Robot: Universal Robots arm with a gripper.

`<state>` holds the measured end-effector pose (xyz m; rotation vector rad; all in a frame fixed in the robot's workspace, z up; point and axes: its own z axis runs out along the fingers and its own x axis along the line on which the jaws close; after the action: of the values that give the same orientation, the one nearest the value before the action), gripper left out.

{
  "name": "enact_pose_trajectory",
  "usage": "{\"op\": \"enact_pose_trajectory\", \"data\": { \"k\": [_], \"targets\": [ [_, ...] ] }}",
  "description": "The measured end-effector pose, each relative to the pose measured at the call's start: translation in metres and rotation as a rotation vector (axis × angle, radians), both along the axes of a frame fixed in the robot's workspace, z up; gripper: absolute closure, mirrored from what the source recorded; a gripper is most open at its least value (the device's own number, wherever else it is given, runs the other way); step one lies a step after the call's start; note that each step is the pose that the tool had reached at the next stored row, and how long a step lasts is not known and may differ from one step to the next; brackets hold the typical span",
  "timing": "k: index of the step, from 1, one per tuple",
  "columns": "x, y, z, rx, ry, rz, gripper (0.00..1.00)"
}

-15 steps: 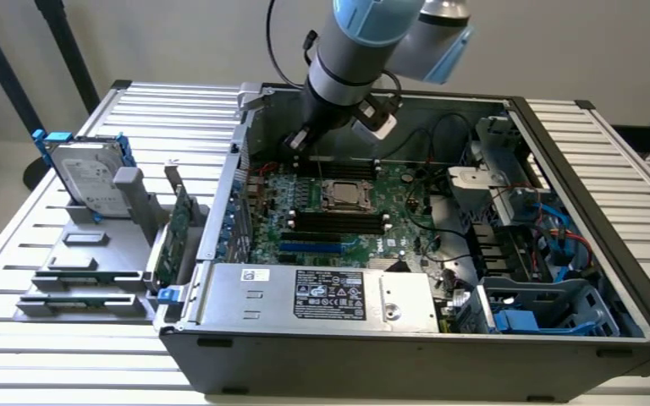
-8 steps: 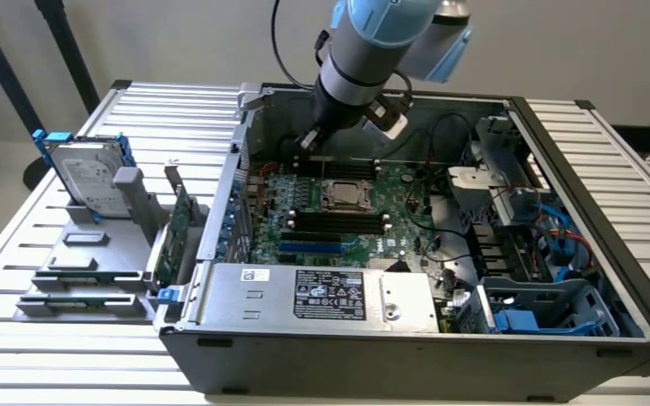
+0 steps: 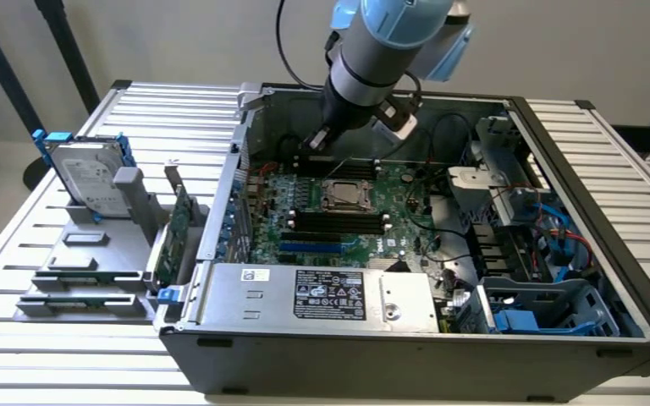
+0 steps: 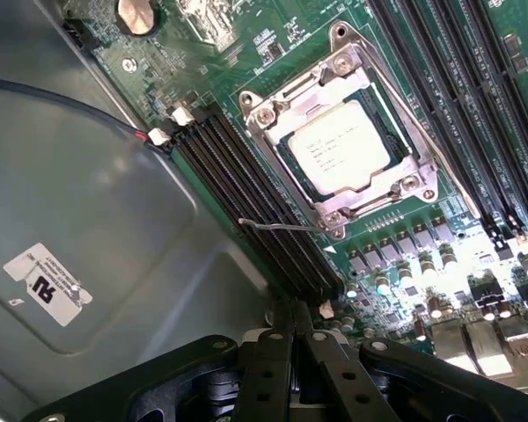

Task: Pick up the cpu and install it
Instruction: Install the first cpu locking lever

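Observation:
The cpu, a small square chip with a silver-grey top, lies flat in the motherboard socket with the metal frame around it. In the exterior view the cpu sits mid-board inside the open computer case. My gripper hangs above the black memory slots beside the socket. Its fingers are shut together with nothing between them. In the exterior view the gripper is above the back of the board, behind the socket and apart from the cpu.
A silver hard drive with blue brackets stands on a grey rack at the exterior view's left, beside an upright green card. The power supply fills the case's front. Cables and blue drive bays crowd the exterior view's right.

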<state>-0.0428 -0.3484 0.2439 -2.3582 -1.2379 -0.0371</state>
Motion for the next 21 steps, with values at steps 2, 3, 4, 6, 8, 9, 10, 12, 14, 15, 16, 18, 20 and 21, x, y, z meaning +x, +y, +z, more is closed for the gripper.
{"op": "enact_pose_trajectory", "data": {
  "k": [2, 3, 4, 6, 8, 9, 10, 12, 14, 15, 16, 18, 20, 21],
  "targets": [
    [0.0, -0.0001, -0.0017, -0.0001, -0.0087, 0.0, 0.89],
    [0.0, -0.0002, -0.0029, -0.0001, -0.0139, 0.0, 0.89],
    [0.0, -0.0002, -0.004, -0.0001, -0.0188, 0.0, 0.89],
    [0.0, -0.0003, -0.0063, 0.0, -0.0281, 0.0, 0.89],
    [0.0, -0.0005, -0.0084, -0.0003, -0.0365, 0.0, 0.89],
    [-0.001, -0.0006, -0.0093, -0.0009, -0.0397, 0.0, 0.89],
    [-0.001, -0.0006, -0.0101, -0.0017, -0.0422, 0.0, 0.89],
    [-0.002, -0.0007, -0.0116, -0.0039, -0.0455, 0.0, 0.89],
    [-0.003, -0.0007, -0.0131, -0.0067, -0.0478, 0.0, 0.89],
    [-0.003, -0.0007, -0.0139, -0.0084, -0.0486, 0.001, 0.89],
    [-0.004, -0.0007, -0.0147, -0.0105, -0.0493, 0.001, 0.89],
    [-0.004, -0.0007, -0.0158, -0.0167, -0.0502, 0.003, 0.89],
    [-0.005, -0.0007, -0.0168, -0.0253, -0.0515, 0.004, 0.89],
    [-0.005, -0.0006, -0.0173, -0.0298, -0.0524, 0.005, 0.89]
  ]
}}
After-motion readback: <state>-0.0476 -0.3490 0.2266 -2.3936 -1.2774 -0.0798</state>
